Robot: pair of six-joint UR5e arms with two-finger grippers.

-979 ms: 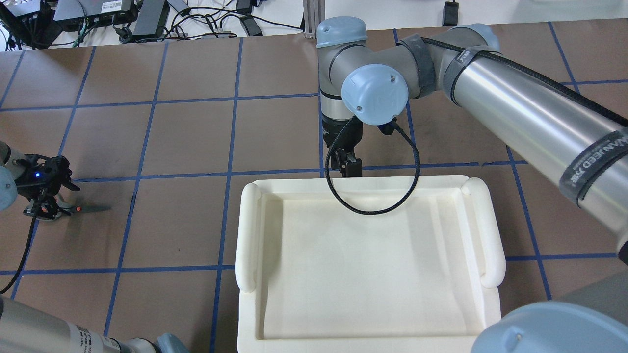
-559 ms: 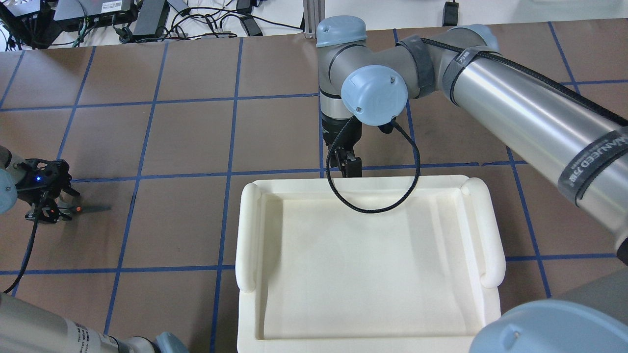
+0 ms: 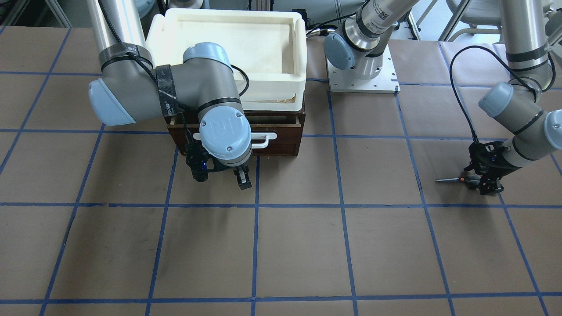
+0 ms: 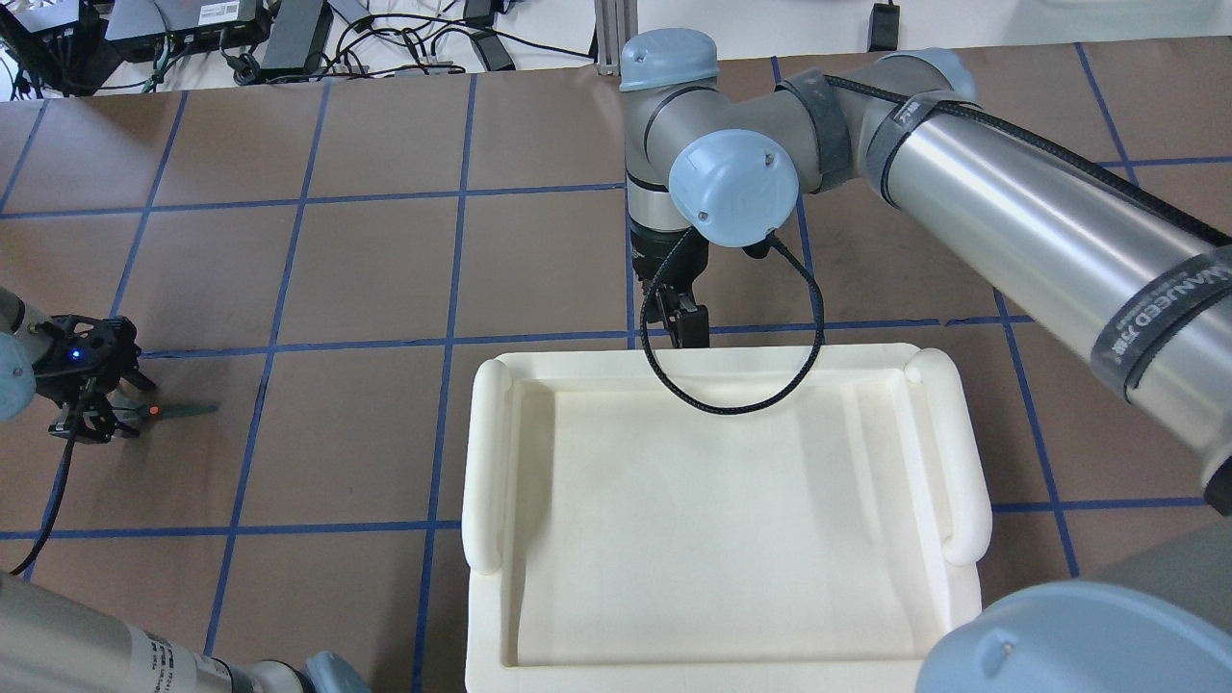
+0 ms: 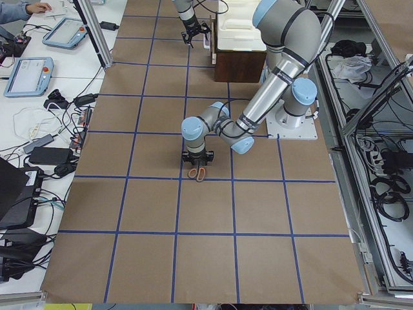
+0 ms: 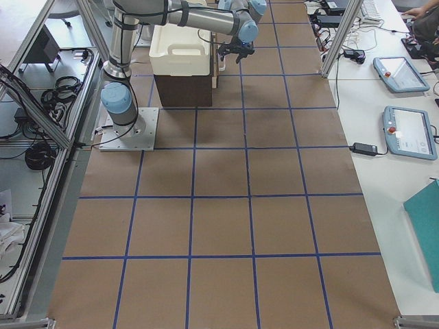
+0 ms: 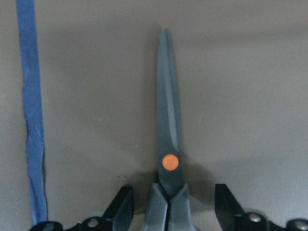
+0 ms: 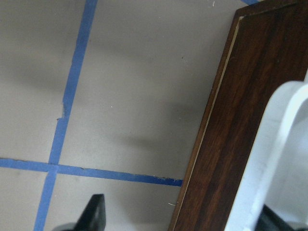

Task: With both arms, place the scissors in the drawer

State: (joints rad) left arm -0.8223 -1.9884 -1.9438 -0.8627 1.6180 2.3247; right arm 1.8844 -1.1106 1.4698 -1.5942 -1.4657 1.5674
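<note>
The scissors lie flat on the brown table at its far left end, blades closed, and also show in the overhead view and the front view. My left gripper is open, down over the scissors, with one finger on each side just behind the orange pivot and a gap on both sides. The dark brown drawer sits under the foam tray, with its white bar handle facing out. My right gripper is open and empty, pointing down just in front of the drawer front, beside the handle.
A white foam tray sits on top of the drawer cabinet. The right arm's black cable loops over the tray's front edge. Blue tape lines grid the brown table. Tablets and cables lie on side tables beyond the table's edge.
My left gripper has shifted slightly back toward its arm's base and settled lower over the scissors' handle end. The scissors have not moved. The right arm has stayed almost still.
</note>
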